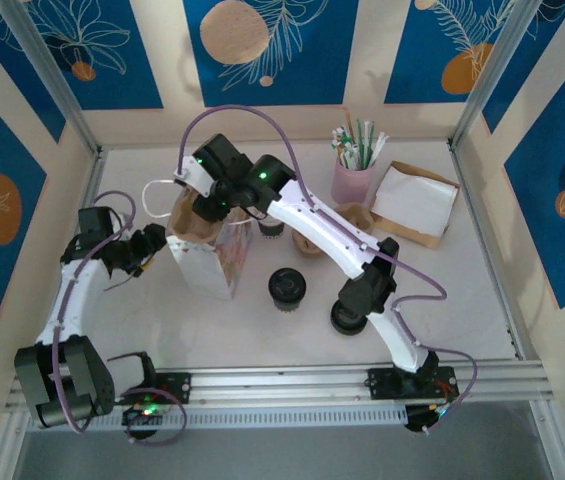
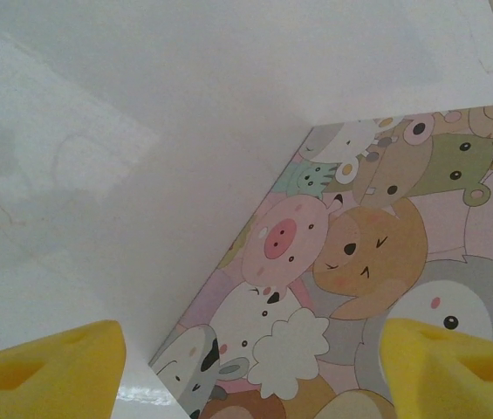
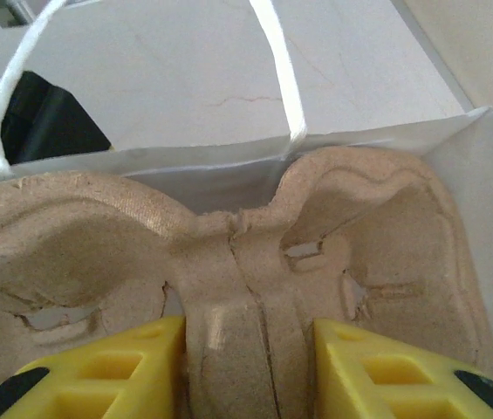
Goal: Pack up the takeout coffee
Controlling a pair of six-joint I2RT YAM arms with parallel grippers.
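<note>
The left hand gapes near a cartoon-animal bag on the white table.

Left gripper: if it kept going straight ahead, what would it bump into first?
Most likely the side of the cartoon-printed paper bag, just ahead of the left gripper; the gap is unclear.

Takeout coffee right of bag; carrier in bag mouth.

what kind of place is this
Probably a staged robot test booth set up like a café takeout counter: printed blue-and-cream wall panels around a white table, a pink cup of straws, a lidded takeout coffee and a cartoon-printed paper bag.
</note>
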